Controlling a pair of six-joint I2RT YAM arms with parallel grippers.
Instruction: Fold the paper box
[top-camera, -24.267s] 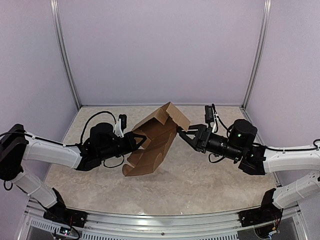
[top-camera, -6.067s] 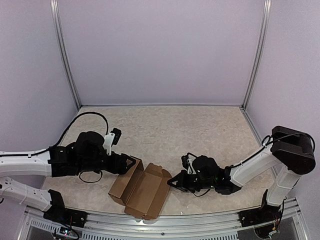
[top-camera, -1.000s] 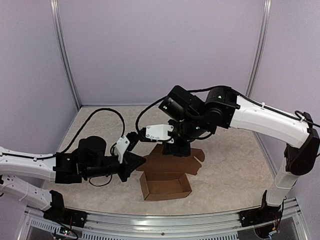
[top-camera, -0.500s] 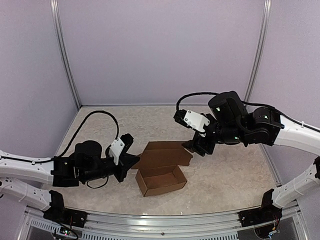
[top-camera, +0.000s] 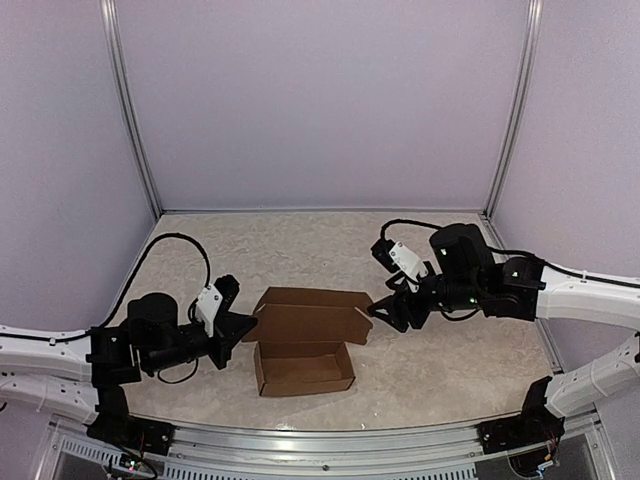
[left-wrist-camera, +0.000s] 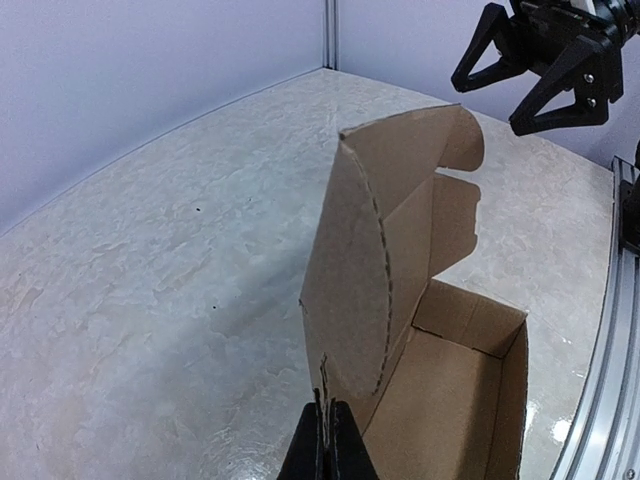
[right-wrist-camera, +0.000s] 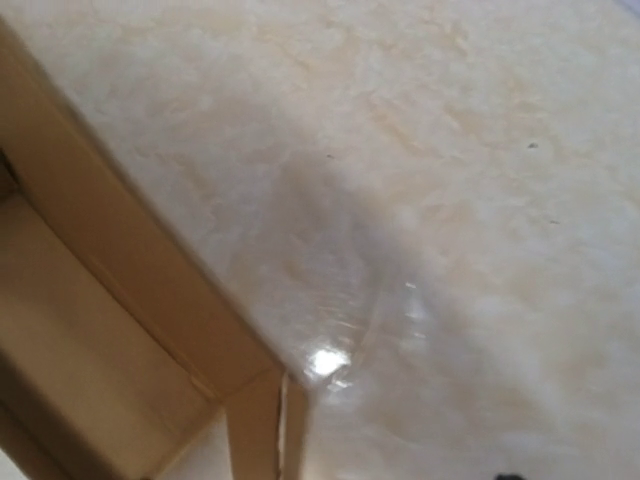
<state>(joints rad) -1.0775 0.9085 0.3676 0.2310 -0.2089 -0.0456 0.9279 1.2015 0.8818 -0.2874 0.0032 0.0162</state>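
Tabletop (top-camera: 460, 365) room has opened up. The right arm, which stood over the carton 1 second ago, has come down just to the right of the lid. The left arm has drawn toward the lower left, taking the paper box (top-camera: 305, 372) with it. The box now sits low in the middle, its tray formed with 4 walls up and its lid (top-camera: 310, 312) standing open. By that look the tray is done and only the lid closure remains. Bare surface lies behind and to the right, but the near rail (top-camera: 300, 440) runs close to the tray's front wall. The left claw (left-wrist-camera: 325, 440) is clenched on the edge of the lid's left flap. The right claw (top-camera: 384, 313) hangs released, just beside the lid's right end and not touching.
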